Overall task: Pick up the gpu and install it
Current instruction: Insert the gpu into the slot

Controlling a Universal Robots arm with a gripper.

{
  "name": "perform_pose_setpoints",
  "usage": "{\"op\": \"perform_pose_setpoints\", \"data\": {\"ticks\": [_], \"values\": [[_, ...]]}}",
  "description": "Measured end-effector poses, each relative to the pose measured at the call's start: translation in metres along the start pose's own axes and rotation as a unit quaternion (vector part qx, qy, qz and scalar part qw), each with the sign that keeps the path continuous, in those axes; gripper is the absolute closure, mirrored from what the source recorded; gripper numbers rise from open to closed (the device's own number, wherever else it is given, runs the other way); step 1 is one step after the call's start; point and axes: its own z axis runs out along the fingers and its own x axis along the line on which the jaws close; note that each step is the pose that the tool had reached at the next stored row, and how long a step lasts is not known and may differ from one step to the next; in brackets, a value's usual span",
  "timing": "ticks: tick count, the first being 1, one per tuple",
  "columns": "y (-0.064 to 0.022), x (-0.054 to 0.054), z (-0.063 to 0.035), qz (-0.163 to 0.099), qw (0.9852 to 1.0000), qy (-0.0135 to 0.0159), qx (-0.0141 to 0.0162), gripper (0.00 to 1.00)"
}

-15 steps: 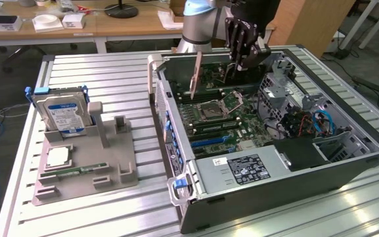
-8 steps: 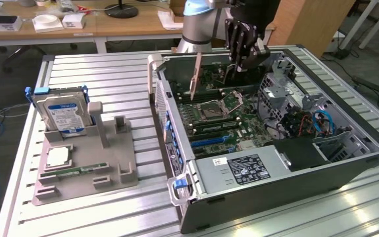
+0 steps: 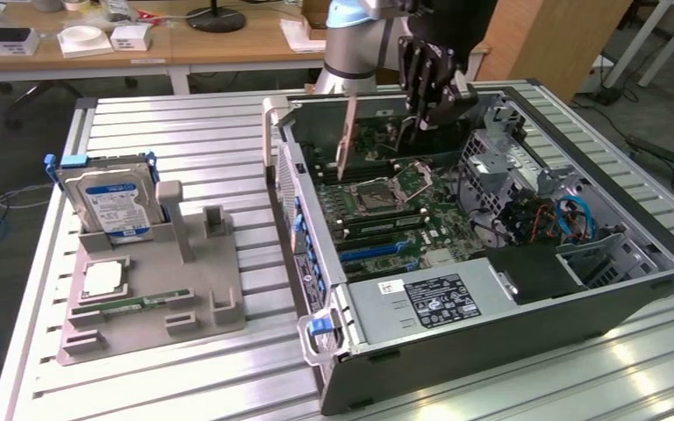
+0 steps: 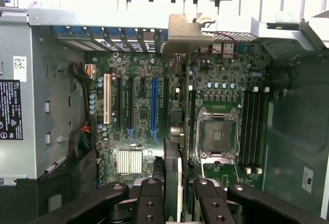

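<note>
- Holding the gpu (image 3: 346,140) upright inside the open computer case (image 3: 653,254), the gripper (image 3: 421,110) pinches the card's upper edge between its jaws in the exterior view. Pickup looks done, and the card stands over the motherboard (image 3: 425,210) with its pale end bracket toward the case wall.
- From the wrist view, the gpu (image 4: 176,178) appears edge-on as a thin strip clamped between the fingers (image 4: 150,203). It runs to its silver bracket (image 4: 187,31), alongside the blue slot (image 4: 154,106). Whether it is fully seated I cannot tell.
</note>
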Motion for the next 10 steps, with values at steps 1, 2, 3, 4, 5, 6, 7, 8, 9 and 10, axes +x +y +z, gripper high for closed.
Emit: {"op": "perform_pose_setpoints", "data": {"ticks": [1,2,3,4,5,6,7,8,9,10], "values": [[0.0004,0.0000,0.0002,0.000,1.0000,0.0000,0.0000,0.74],[0.0010,0.0000,0.0005,0.000,1.0000,-0.0001,0.0000,0.74],[0.0016,0.0000,0.0007,0.000,1.0000,-0.0001,0.0001,0.74],[0.0022,0.0000,0.0009,0.000,1.0000,-0.0001,0.0001,0.74],[0.0027,0.0000,0.0012,0.000,1.0000,-0.0001,0.0001,0.74],[0.0032,0.0000,0.0015,0.000,1.0000,-0.0001,0.0001,0.74],[0.0037,0.0000,0.0018,0.000,1.0000,-0.0001,0.0001,0.74],[0.0041,0.0000,0.0022,0.000,1.0000,-0.0001,0.0001,0.74],[0.0045,0.0000,0.0025,0.000,1.0000,-0.0001,0.0001,0.74],[0.0050,0.0000,0.0029,0.000,1.0000,-0.0001,0.0001,0.74]]}}
